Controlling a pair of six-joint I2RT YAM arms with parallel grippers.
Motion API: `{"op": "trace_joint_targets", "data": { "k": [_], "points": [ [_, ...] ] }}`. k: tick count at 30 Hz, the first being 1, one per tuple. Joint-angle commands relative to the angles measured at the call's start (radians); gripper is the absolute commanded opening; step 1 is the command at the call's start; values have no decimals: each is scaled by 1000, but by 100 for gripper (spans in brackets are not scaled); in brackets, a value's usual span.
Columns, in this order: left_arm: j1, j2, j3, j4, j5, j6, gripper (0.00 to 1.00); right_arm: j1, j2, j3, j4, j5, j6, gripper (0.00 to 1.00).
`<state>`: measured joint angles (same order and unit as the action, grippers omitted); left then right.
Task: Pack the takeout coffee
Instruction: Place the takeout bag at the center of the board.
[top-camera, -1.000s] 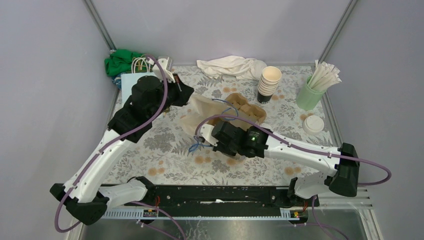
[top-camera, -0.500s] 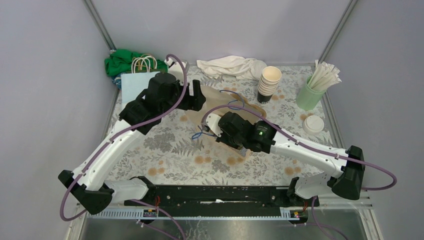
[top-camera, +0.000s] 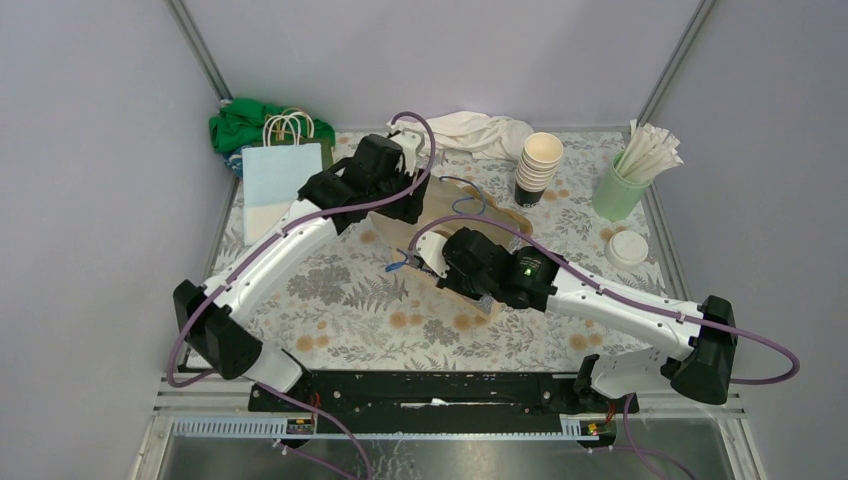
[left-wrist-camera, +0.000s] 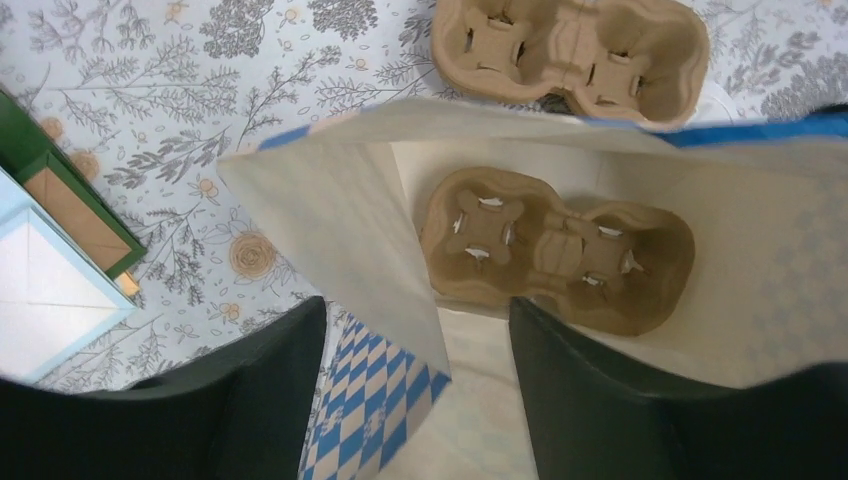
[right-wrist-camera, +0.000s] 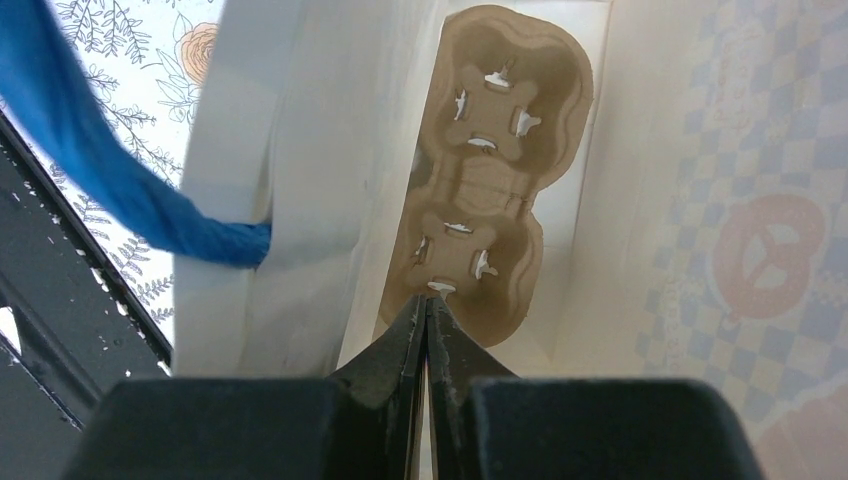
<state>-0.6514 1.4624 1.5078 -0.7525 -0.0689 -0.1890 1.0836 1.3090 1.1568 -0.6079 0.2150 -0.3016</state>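
Paper bag (left-wrist-camera: 330, 210) stands open on desk (top-camera: 330, 290), brown cup carrier (left-wrist-camera: 560, 250) flat at bottom. Right pincer (right-wrist-camera: 428, 305) shut tight, looks pinched on bag rim. Left pincer (left-wrist-camera: 415, 315) wide, bag wall between its fingers, gripping nothing. Coffee cups (top-camera: 540, 160) stacked at far side, well apart from bag, none packed. Danger: left pincer snags wall, bag rips or tips. Right pincer lets go, bag flops shut.

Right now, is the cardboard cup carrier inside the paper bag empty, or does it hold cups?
Empty. The cup carrier lies on the floor of the open paper bag, and both sockets show bare cardboard.
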Motion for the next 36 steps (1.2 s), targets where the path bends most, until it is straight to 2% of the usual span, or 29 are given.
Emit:
{"op": "trace_joint_targets", "data": {
  "k": [1,3,4,5,6,11,19,24,30,36],
  "points": [
    [18,40,91,9,-32,31,62,-5,-32,-7,29,-14,-13,7],
    [18,55,99,1,-41,38,42,-7,-35,-9,27,-10,-9,7],
    [18,55,102,0,-42,41,30,-10,-36,-11,24,-10,-3,6],
    [18,52,106,2,-42,43,12,-12,-38,-12,19,-10,0,7],
    [17,37,109,4,-37,45,0,-13,-40,-16,18,-7,3,7],
    [-12,-94,69,82,18,54,0,-44,-71,-44,22,0,23,8],
    [-94,-205,-14,125,84,-77,0,-107,-87,-54,69,-27,36,8],
    [-125,-251,-72,97,72,-114,0,-183,-42,23,84,-85,67,8],
    [-124,-233,-61,62,72,-135,0,-183,16,34,155,-108,33,9],
    [-125,-264,-88,43,35,-191,0,-183,45,24,155,-176,1,11]
  ]
}}
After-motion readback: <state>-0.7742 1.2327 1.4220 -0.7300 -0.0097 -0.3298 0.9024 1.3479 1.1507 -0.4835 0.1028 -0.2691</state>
